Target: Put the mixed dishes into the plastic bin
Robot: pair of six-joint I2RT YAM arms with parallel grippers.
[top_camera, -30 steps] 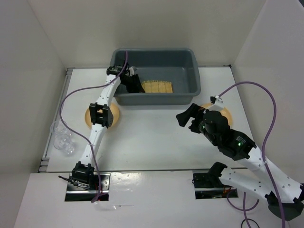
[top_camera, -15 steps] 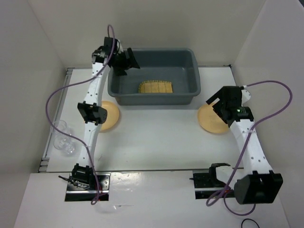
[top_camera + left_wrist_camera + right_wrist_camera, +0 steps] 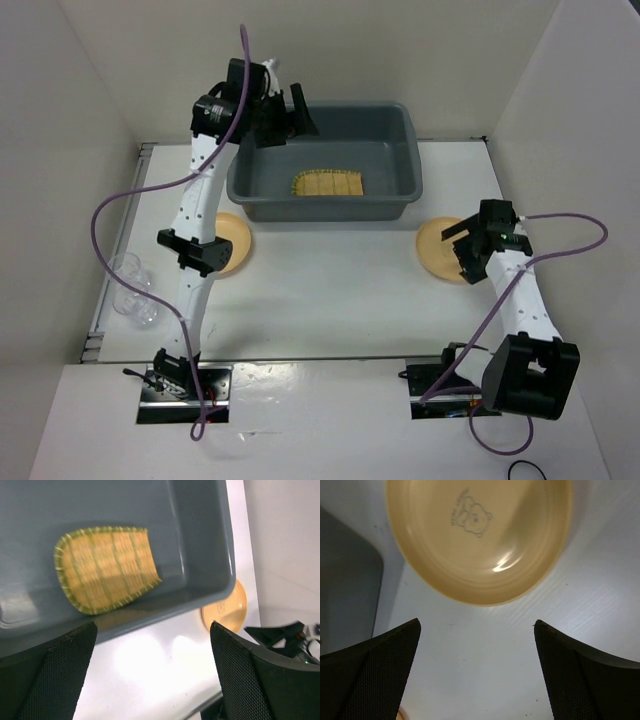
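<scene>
The yellow slatted tray [image 3: 328, 184] [image 3: 105, 567] lies flat on the floor of the dark grey plastic bin [image 3: 408, 150] [image 3: 200, 540]. My left gripper [image 3: 292, 122] [image 3: 152, 630] hovers open and empty above the bin's back left corner. One orange-yellow plate [image 3: 236, 240] sits on the table left of the bin, partly hidden by the left arm. The other plate [image 3: 436, 252] [image 3: 480, 535] [image 3: 225, 611] lies right of the bin. My right gripper [image 3: 465, 248] [image 3: 476, 625] hangs open some way above this plate's right edge, holding nothing.
Clear plastic cups [image 3: 132, 295] stand at the table's left edge. White walls close in the table on the left, back and right. The bin's corner [image 3: 345, 580] shows at the left of the right wrist view.
My left gripper opened, leaving the slatted tray in the bin, and rose toward the bin's back left corner. The right arm swung out over the right plate.
</scene>
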